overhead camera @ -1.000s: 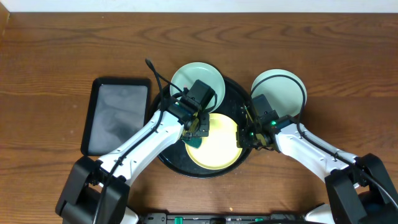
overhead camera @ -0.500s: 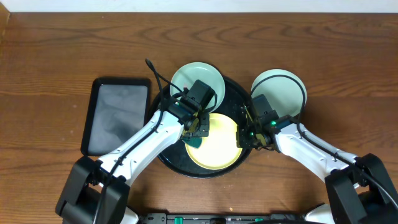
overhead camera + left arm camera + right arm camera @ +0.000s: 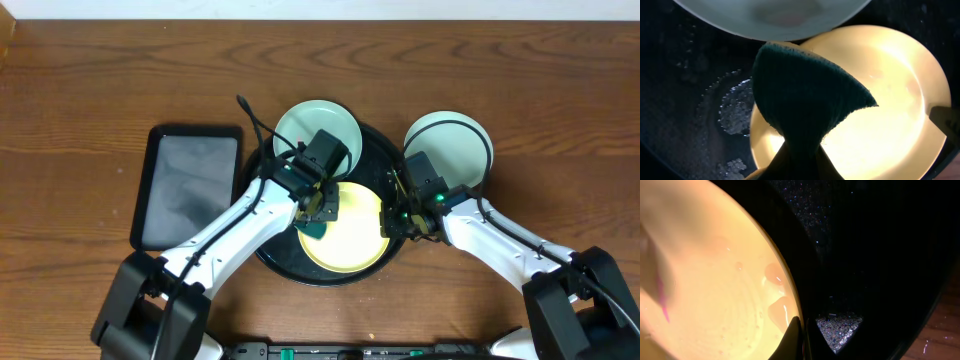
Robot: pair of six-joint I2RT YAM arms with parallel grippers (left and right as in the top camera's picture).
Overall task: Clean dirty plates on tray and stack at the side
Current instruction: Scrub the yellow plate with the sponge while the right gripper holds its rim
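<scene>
Table (image 3: 80, 90): brown wood, carries everything.
Tray (image 3: 375, 150): round, black, at the table's centre. We see two plates on it, the third is off it.
Rectangular tray (image 3: 190, 187): black, just left of the round one, on the table.
Yellow plate (image 3: 350, 240): on the tray's near half, wet, droplets on its face in the right wrist view.
Mint plate (image 3: 300, 125): on the tray's far-left part, its near edge just beside the yellow plate's far edge.
Second mint plate (image 3: 450, 140): on the table, just right of the tray, with a dark cable arcing over it.
Sponge (image 3: 805, 95): dark green, fanned out over the yellow plate's left edge and partly over the tray. We cannot tell whether it presses on the plate.
Left fingers (image 3: 320, 207): clenched on the sponge's near end, above the yellow plate's left side.
Right fingers (image 3: 801, 339): pinched onto the yellow plate's right rim, one tip inside the rim and one on the tray side.
Droplets (image 3: 735, 107): a foamy cluster on the tray floor, left of the yellow plate.
</scene>
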